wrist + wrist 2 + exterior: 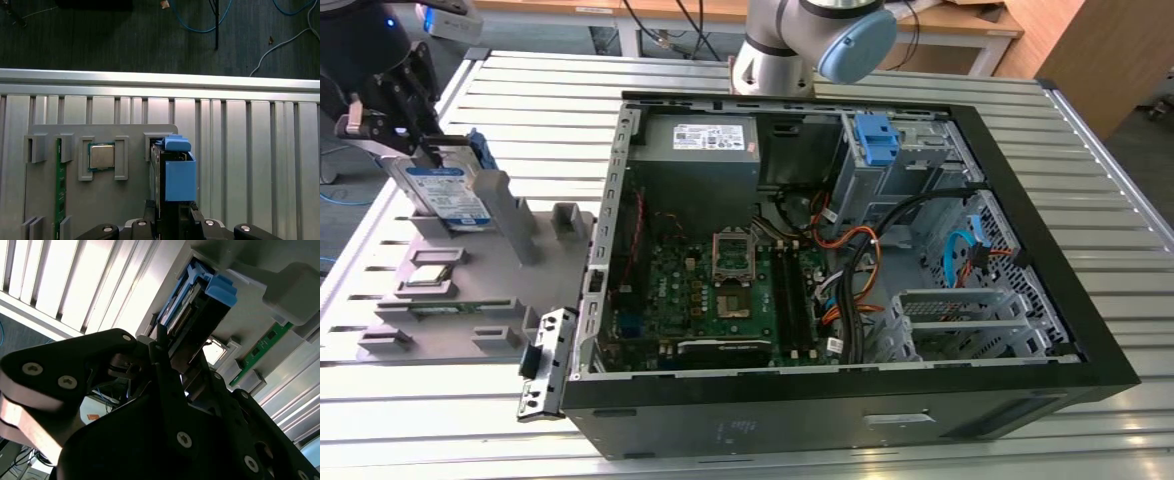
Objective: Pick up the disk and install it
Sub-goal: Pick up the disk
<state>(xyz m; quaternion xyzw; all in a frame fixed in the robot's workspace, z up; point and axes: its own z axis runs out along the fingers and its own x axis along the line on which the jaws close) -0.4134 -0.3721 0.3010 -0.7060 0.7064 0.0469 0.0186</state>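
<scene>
The disk (pixel 450 196) stands on edge in a slot of the grey fixture tray (pixel 480 300), at the exterior view's left; it is silver, with a white-and-blue label and blue rails. My gripper (pixel 435 152) comes down onto its upper end, with a finger on each flat side, and looks shut on it. In the first wrist view the disk (pixel 177 180) is seen edge-on with its blue bracket, and the gripper (pixel 171 214) flanks it closely. The second wrist view has the disk (pixel 200 295) running out from between the black fingers (pixel 167 375).
An open computer case (pixel 854 395) lies at the exterior view's right, with a motherboard, cables, a grey power supply (pixel 700 140) and a blue bracket (pixel 874 140) inside. The fixture tray also carries a processor chip (pixel 101 156) and a green memory stick (pixel 60 185). The arm's base (pixel 774 60) stands behind the case.
</scene>
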